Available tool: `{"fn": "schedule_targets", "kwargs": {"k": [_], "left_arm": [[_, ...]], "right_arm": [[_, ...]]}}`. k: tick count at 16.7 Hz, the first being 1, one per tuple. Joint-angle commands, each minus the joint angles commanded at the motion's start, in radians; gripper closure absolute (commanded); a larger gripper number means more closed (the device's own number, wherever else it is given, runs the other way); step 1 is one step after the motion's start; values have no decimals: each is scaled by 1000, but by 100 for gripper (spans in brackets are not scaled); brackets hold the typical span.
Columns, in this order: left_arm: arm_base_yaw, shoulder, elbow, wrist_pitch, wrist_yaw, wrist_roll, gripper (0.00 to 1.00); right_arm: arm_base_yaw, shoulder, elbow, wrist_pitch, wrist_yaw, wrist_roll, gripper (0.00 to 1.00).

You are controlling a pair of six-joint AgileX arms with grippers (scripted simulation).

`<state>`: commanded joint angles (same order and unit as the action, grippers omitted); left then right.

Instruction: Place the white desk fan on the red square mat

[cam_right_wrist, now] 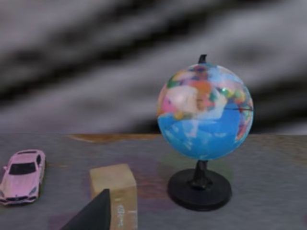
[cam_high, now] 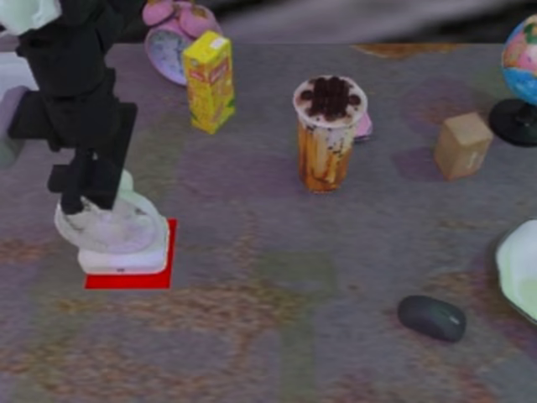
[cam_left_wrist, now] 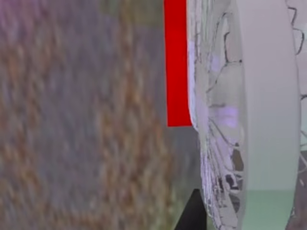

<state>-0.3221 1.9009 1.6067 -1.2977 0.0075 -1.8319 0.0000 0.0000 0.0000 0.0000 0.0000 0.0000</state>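
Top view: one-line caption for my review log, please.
Left gripper over the white desk fan, which sits on the red square mat; right arm out of view.

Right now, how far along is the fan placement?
Mostly done: the white desk fan sits on the red square mat, red showing along its right and front edges. In hand: the left gripper is at the fan's head; its grip is hidden. Left: release and retreat. The right arm is off to the right, out of the top view.

White desk fan (cam_left_wrist: 264, 96) grille close up, red square mat (cam_left_wrist: 176, 62) beside it
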Motion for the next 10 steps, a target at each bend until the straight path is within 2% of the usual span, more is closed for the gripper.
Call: {"fn": "schedule_targets", "kwargs": {"k": [4, 10], "left_arm": [[0, 0, 0, 0, 0, 0, 2], [0, 0, 0, 0, 0, 0, 0]], "right_arm": [[0, 0, 0, 0, 0, 0, 0], [0, 0, 0, 0, 0, 0, 0]]}}
